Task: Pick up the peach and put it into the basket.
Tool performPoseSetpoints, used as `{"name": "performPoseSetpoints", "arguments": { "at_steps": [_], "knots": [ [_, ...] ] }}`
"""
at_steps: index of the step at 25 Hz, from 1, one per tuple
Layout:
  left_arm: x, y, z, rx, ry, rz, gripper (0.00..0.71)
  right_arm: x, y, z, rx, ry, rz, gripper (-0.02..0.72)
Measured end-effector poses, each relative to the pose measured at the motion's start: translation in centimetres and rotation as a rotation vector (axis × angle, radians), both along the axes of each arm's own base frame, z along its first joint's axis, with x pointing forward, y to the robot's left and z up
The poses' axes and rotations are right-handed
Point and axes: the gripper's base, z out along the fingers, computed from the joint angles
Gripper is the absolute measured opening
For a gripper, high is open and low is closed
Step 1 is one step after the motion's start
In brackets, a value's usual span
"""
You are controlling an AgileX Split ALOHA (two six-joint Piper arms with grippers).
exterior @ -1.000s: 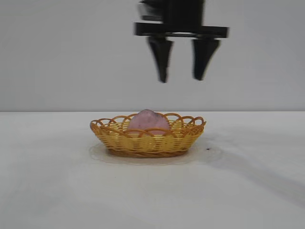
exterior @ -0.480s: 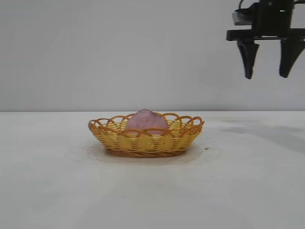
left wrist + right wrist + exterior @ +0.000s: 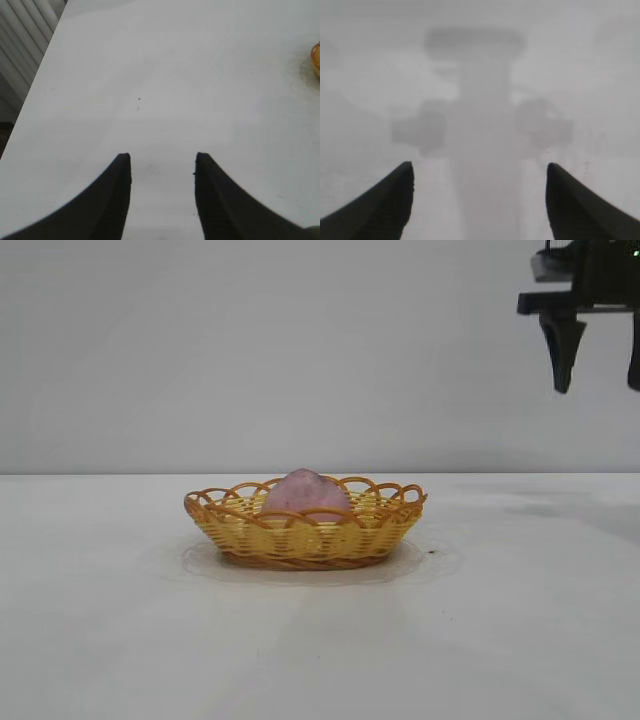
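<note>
The pinkish-mauve peach (image 3: 305,491) lies inside the yellow wicker basket (image 3: 305,537) with its orange-brown looped rim, at the middle of the white table. My right gripper (image 3: 598,388) hangs open and empty high at the far right, well clear of the basket. In the right wrist view its gripper (image 3: 479,167) looks down on bare table and its own shadow. My left gripper (image 3: 162,160) is open and empty over bare table; a sliver of the basket (image 3: 316,59) shows at that view's edge. The left arm does not show in the exterior view.
The white table (image 3: 120,640) spreads wide on all sides of the basket. A small dark speck (image 3: 432,552) lies just right of the basket. A table edge and a ribbed white wall (image 3: 20,45) show in the left wrist view.
My right gripper has moved from above the basket to the far right and a little higher, staying open and empty. The peach stays in the basket.
</note>
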Motion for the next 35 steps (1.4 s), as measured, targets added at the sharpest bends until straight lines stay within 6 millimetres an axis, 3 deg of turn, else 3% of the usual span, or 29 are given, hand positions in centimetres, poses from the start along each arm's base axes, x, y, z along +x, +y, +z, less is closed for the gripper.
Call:
{"name": "performPoseSetpoints", "arguments": {
  "at_steps": [2,5,11,14,23,29,35],
  "knots": [
    [0.0,0.0,0.0,0.0,0.0,0.0,0.285,-1.1,-0.1,1.5,0.007,-0.041,-0.001,0.477],
    [0.0,0.0,0.0,0.0,0.0,0.0,0.285,-4.9,-0.4,3.4,0.017,-0.13,-0.002,0.477],
    [0.0,0.0,0.0,0.0,0.0,0.0,0.285,-16.7,-1.4,2.0,0.018,-0.192,-0.003,0.477],
    [0.0,0.0,0.0,0.0,0.0,0.0,0.285,-21.0,-1.8,1.8,0.017,-0.189,-0.002,0.477],
    [0.0,0.0,0.0,0.0,0.0,0.0,0.285,-30.3,-2.5,3.1,0.023,-0.195,0.0,0.477],
    [0.0,0.0,0.0,0.0,0.0,0.0,0.285,-35.2,-3.0,2.0,0.023,-0.196,0.001,0.477],
    [0.0,0.0,0.0,-0.001,0.0,0.0,0.285,-38.4,-3.2,0.0,0.029,-0.246,0.001,0.477]
  ]
}}
